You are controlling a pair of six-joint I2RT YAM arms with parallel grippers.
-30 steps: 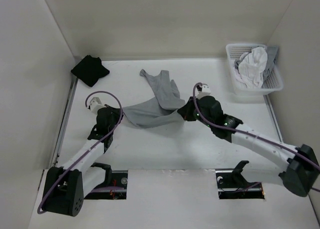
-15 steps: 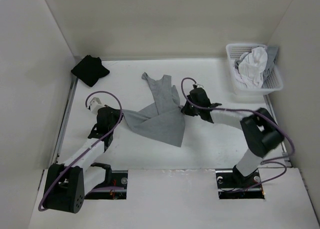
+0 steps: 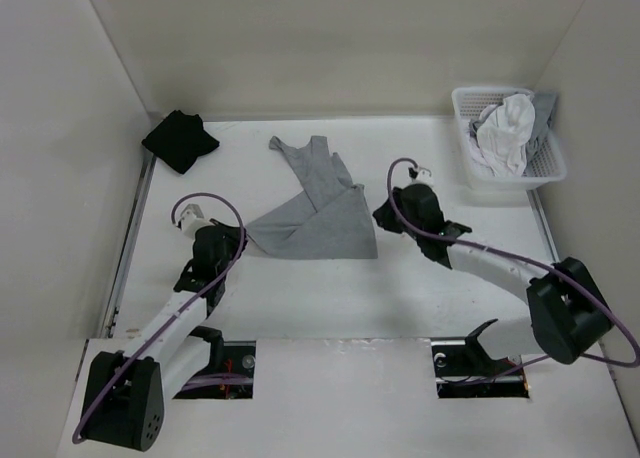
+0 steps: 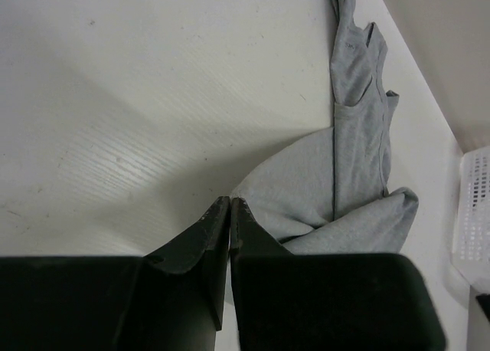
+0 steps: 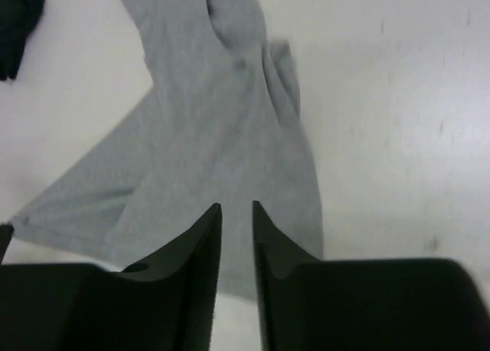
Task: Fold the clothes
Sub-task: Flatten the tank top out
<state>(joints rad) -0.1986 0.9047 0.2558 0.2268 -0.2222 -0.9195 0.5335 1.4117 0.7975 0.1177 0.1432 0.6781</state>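
A black cloth bundle sits in the table's far left corner. The left gripper is low over the table with its jaws clenched on the near left corner of the grey top. The top lies crumpled mid-table, straps towards the far edge. Just beside its right edge, the right gripper has its jaws parted and grasps nothing. In the far right corner, a white basket holds pale laundry.

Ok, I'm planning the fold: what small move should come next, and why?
Probably lower the right gripper and pinch the grey top below it: its jaws stand open, empty, while the left gripper grips the opposite corner and the top lies twisted.
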